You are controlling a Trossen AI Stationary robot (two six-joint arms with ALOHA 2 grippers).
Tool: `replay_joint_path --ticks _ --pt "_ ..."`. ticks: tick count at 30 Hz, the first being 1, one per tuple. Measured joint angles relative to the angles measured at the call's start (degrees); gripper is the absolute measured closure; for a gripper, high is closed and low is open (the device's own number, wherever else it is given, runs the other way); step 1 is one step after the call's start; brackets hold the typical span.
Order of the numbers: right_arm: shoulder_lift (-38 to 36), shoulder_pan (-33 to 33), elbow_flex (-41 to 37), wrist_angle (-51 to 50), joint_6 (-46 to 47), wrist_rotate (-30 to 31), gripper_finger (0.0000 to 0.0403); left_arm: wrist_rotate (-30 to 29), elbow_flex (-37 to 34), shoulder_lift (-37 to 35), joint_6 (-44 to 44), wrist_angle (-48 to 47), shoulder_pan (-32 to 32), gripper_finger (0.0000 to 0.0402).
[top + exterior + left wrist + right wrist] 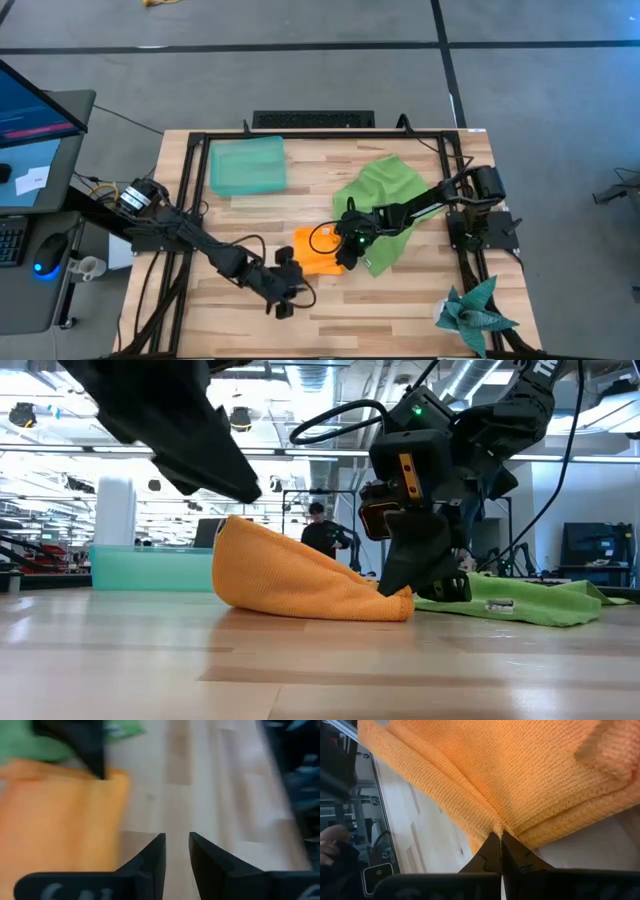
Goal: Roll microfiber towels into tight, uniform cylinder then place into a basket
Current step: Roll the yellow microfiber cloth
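The bench (400, 310) has bare wood along its front edge. The basket (247, 165) sits near the back-left corner. The green towel (385, 195) lies right of centre, the orange towel (318, 250) overlapping its front-left edge. The right gripper (500, 836) pinches the orange towel's edge. The left gripper (176, 851), slightly parted and holding nothing, hovers beside it.

Bright orange towel (318, 250), lime green towel (385, 190), translucent teal-green basket (247, 165), pale wooden table (400, 310).
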Motion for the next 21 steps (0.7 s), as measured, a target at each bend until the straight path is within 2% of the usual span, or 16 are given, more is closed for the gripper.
replay_joint_path --ticks 2,5,9,21 --pt "0.0 0.0 0.0 0.0 0.0 0.0 0.0392 -3.4 0.0 0.0 0.2 -2.3 0.6 0.0334" --pt "0.0 0.0 0.0 0.0 0.0 0.0 0.0391 -5.0 0.0 0.0 0.0 -5.5 2.0 0.0339" --pt "0.0 0.0 0.0 0.0 -0.3 0.1 0.0391 -4.6 -0.1 0.0 -1.7 -9.2 4.0 0.0342" --pt "-0.1 0.0 0.0 0.1 -0.4 -0.1 0.0388 -2.4 -3.3 -0.1 -6.1 -9.4 4.9 0.0343"
